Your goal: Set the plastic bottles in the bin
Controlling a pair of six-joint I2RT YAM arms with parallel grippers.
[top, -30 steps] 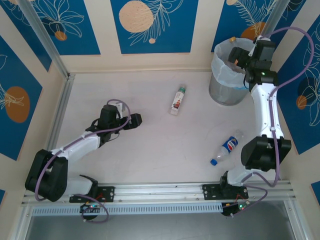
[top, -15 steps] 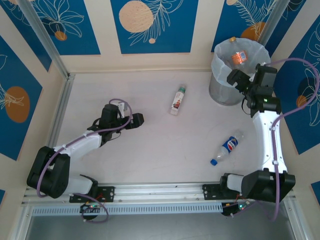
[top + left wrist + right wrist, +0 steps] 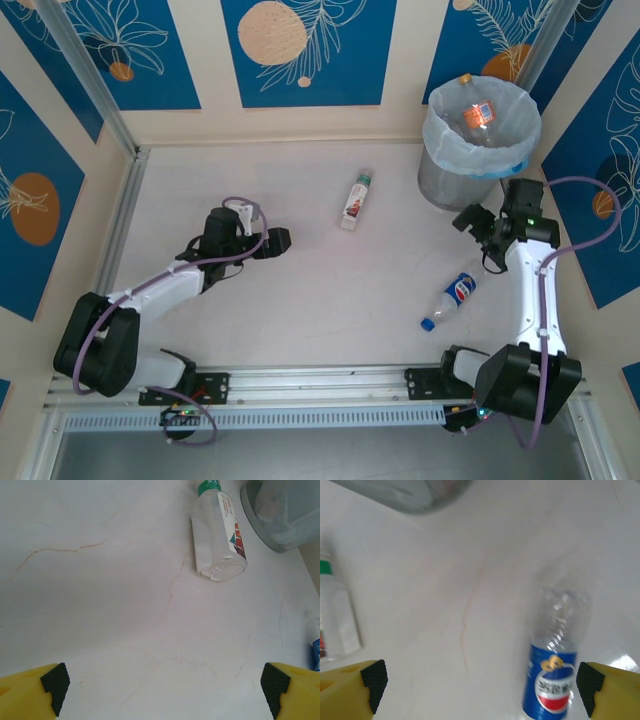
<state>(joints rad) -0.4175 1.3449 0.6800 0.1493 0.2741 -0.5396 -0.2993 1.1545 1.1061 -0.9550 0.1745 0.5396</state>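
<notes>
The bin (image 3: 452, 183) stands at the far right corner of the surface (image 3: 300, 320), lined with a pale-blue bag. Inside it lies a clear bottle with an orange label (image 3: 478, 113), and an orange cap (image 3: 464, 78) shows at the bin's far rim.

Two bottles lie flat on the surface outside the bin. One, with a red-and-white label and a green cap (image 3: 356, 199), lies to the left of the bin, well apart from it, its cap pointing away from the arms. The other, with a blue label and a blue cap (image 3: 454, 295), lies nearer the arms than the bin, its cap towards them.

The right claw (image 3: 468, 220) hangs just in front of the bin, between it and the blue-label bottle, jaws wide apart and holding nothing. In its wrist view the blue-label bottle sits ahead, inside the right finger (image 3: 607, 692).

The left claw (image 3: 278, 240) is far to the left of the bin, jaws also wide apart and empty. Its wrist view looks towards the green-capped bottle (image 3: 219, 532) and the bin's wall (image 3: 280, 530).
</notes>
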